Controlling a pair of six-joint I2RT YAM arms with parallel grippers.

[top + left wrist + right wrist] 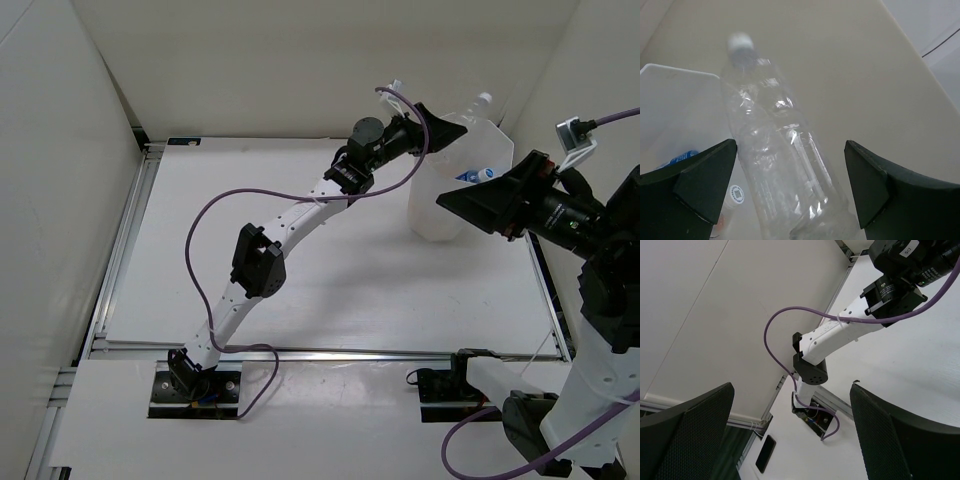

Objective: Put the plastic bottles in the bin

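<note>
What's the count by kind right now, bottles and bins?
Clear white-capped bottle: 1
Blue-labelled bottle: 1
Bin: 1
Total: 3 in view; the bin's contents are partly hidden, so more bottles may sit inside.

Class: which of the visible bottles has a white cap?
The clear unlabelled bottle between the fingers of the open left gripper; the blue-labelled bottle lies down inside the bin.

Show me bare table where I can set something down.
Bare: the table between the left rail and the left arm; also the near side, between that arm and the bin. Crowded: around the bin, where the left gripper and right gripper meet.
</note>
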